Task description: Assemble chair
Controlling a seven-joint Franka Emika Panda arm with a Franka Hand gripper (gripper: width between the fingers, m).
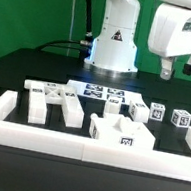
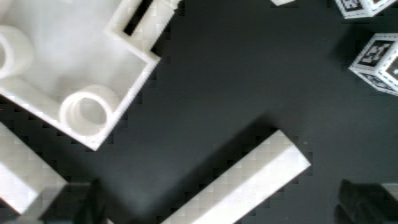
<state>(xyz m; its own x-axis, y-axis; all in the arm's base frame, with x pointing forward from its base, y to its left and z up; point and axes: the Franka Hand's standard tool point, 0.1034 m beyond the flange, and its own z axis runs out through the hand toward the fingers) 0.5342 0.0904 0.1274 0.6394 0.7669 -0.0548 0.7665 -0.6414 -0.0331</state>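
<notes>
The chair lies in loose white parts on the black table. An X-braced frame [image 1: 57,103] is at the exterior view's left. A slab with a tag [image 1: 123,135] is at the front middle. Small tagged blocks [image 1: 139,111] [image 1: 181,119] stand to the right. My gripper [image 1: 176,67] hangs open and empty, high above the right side of the table. In the wrist view its dark fingertips [image 2: 75,200] stand far apart around the gripper's middle [image 2: 219,205]. Far below lie a slab with round holes [image 2: 71,75], a long white bar [image 2: 240,180] and tagged blocks [image 2: 379,55].
The marker board [image 1: 106,90] lies flat in front of the robot base [image 1: 114,46]. A long low white rail [image 1: 85,145] runs along the front and up the exterior view's left side. A green backdrop stands behind.
</notes>
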